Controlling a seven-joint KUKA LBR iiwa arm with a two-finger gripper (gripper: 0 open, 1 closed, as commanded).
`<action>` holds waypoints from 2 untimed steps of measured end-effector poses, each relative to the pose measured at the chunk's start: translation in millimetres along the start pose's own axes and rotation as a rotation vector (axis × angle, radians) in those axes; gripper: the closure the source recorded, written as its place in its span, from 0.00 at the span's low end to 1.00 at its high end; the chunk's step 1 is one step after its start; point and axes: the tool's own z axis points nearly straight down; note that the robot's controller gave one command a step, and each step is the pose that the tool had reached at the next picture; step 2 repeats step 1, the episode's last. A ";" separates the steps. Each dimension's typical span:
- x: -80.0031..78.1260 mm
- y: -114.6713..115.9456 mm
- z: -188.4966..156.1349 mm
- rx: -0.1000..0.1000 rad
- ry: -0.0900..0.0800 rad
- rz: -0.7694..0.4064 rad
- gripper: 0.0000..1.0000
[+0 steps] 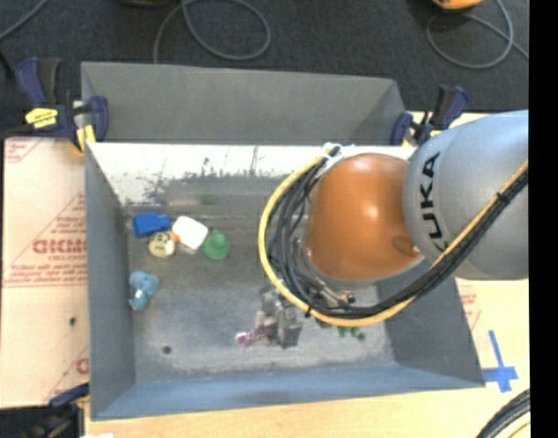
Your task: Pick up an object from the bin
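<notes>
Claw (280, 323) by front wall (260, 381), bare floor (201, 313) left

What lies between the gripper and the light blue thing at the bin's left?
In the camera view, mostly bare bin floor; only a small purple thing lies beside the gripper, toward the light blue thing.

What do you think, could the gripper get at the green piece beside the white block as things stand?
Probably yes: the green piece lies left of the gripper with bare bin floor between them. Only the white block, close on its left, might crowd the grasp.
</notes>
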 end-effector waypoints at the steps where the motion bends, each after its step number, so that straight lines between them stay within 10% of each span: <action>1: -9.9 5.3 -68.8 0.000 -0.003 -0.031 1.00; 2: -9.9 5.3 -68.8 0.000 -0.003 -0.031 1.00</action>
